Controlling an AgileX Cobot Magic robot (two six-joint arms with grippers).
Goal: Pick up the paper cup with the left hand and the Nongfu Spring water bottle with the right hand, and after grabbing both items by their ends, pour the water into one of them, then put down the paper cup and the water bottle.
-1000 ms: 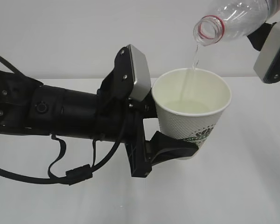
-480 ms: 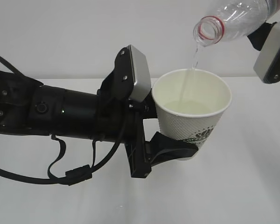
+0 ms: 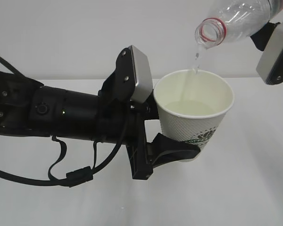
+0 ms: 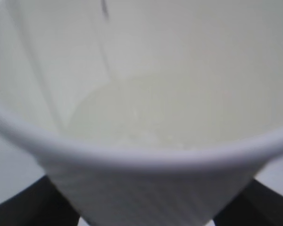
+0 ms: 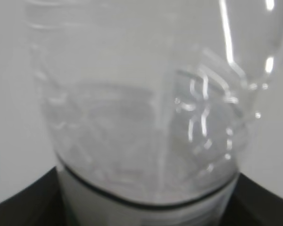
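Note:
The white dimpled paper cup (image 3: 193,117) hangs upright above the table, my left gripper (image 3: 186,141) shut on its lower wall just above the base. Clear water (image 3: 191,107) lies in its cream bottom. Above it the clear Nongfu Spring water bottle (image 3: 236,18) is tipped with its red-ringed mouth (image 3: 210,32) down-left, pouring a stream (image 3: 195,57) into the cup. The right hand's grey slab (image 3: 276,52) shows at the right edge. In the left wrist view the cup (image 4: 141,188) fills the frame between dark fingers (image 4: 19,207). My right gripper (image 5: 146,214) is shut on the bottle (image 5: 146,117).
The white table (image 3: 240,197) lies under both arms, with a white wall behind it. My thick black left arm (image 3: 61,115) with looping cables (image 3: 70,174) spans the left half of the exterior view.
The stream from the bottle's mouth has widened from a thin thread. Cup, bottle and both arms have stayed in place.

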